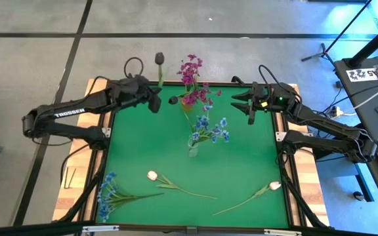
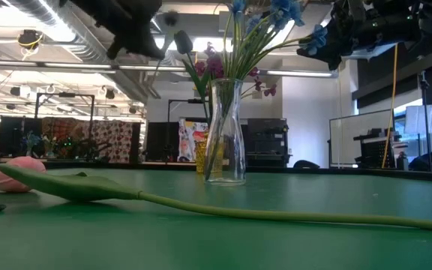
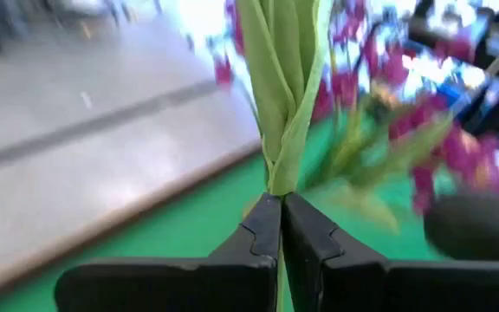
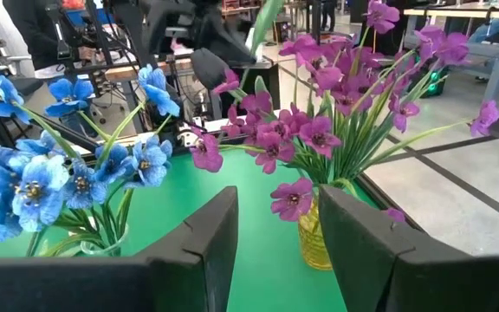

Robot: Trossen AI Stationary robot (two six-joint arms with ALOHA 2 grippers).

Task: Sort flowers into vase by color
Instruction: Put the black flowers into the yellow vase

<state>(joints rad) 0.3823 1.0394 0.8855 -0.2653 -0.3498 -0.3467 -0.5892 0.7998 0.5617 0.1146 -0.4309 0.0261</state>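
Note:
My left gripper (image 1: 155, 100) hovers at the table's far edge, shut on a dark-budded stem (image 1: 159, 60). Just right of it, a yellow vase (image 4: 313, 236) holds the magenta sprays (image 1: 190, 69), with another dark bud (image 1: 173, 100) beside them. A clear vase (image 2: 224, 135) stands mid-table with blue sprays (image 1: 210, 128) in it. My right gripper (image 1: 249, 105) is open, raised right of the vases and facing them. A blue spray (image 1: 109, 190) and two white-pink tulips (image 1: 153, 176) (image 1: 274, 185) lie flat on the near part of the table. My left gripper pinches the dark-budded stem between its two fingers at the green stalk just below the leaves (image 3: 277, 184). The stem is lifted clear. It runs on past the fingertips toward the far side, and its bud (image 1: 159, 60) sits beyond the table's far edge.
The green table (image 1: 241, 164) has open room between the clear vase and the flowers lying near the front. A wooden frame (image 1: 84, 164) borders it. Desks, cables and equipment stand to the right of the table, and the room lies beyond the far edge.

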